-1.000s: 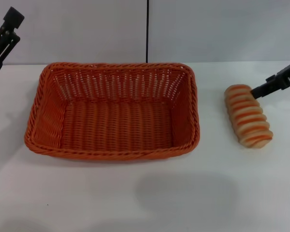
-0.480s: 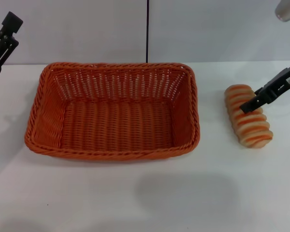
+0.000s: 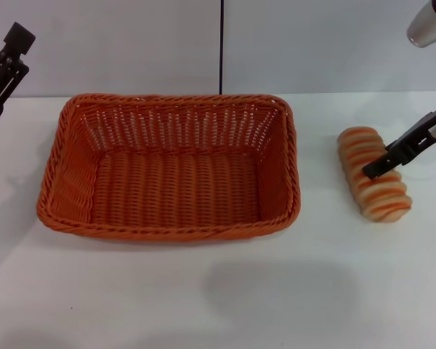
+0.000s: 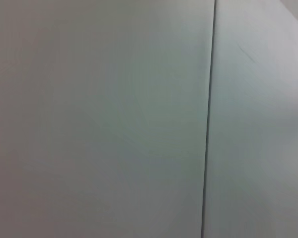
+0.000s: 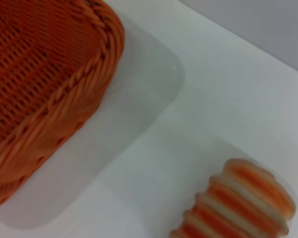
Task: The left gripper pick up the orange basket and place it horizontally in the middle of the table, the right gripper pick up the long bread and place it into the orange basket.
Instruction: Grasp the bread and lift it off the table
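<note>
The orange basket (image 3: 171, 231) lies lengthwise across the middle of the white table (image 3: 203, 298), empty. Its corner also shows in the right wrist view (image 5: 49, 84). The long bread (image 3: 372, 195) lies on the table to the basket's right, apart from it, and its striped end shows in the right wrist view (image 5: 241, 206). My right gripper (image 3: 369, 171) reaches in from the right edge and hangs over the middle of the loaf. My left gripper (image 3: 1, 73) is raised at the far left, above and behind the basket's left end, holding nothing.
A grey wall with a dark vertical seam (image 3: 221, 43) stands behind the table; the left wrist view shows only this wall (image 4: 208, 119). A silver arm segment (image 3: 429, 23) shows at the top right. White tabletop stretches in front of the basket.
My right gripper has slid from the loaf's far end to over its middle. The silver arm segment has come into view. The left gripper, basket and bread have stayed put.
</note>
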You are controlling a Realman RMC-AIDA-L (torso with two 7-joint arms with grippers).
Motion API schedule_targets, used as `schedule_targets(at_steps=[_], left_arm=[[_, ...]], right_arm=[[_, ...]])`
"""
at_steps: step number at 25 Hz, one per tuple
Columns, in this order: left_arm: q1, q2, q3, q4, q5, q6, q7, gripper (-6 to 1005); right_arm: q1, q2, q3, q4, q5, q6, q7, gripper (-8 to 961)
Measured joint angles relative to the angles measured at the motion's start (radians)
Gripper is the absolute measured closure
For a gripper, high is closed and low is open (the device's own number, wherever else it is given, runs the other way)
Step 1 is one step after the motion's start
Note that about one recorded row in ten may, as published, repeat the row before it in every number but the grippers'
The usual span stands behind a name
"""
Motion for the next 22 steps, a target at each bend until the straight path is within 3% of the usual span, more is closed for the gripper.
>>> schedule_targets(at_steps=[14,22], left_arm=[[0.011,-0.001,-0.004,-0.004,-0.001,0.009,0.0,202],[0.006,-0.001,0.0,-0.018,-0.001,0.022,0.0,203]], right_arm=[[-0.007,0.005,-0.008,0.005,0.005,0.023,0.008,261],[-0.01,0.019,-0.004,0.005,0.007,0.052,0.008,262]])
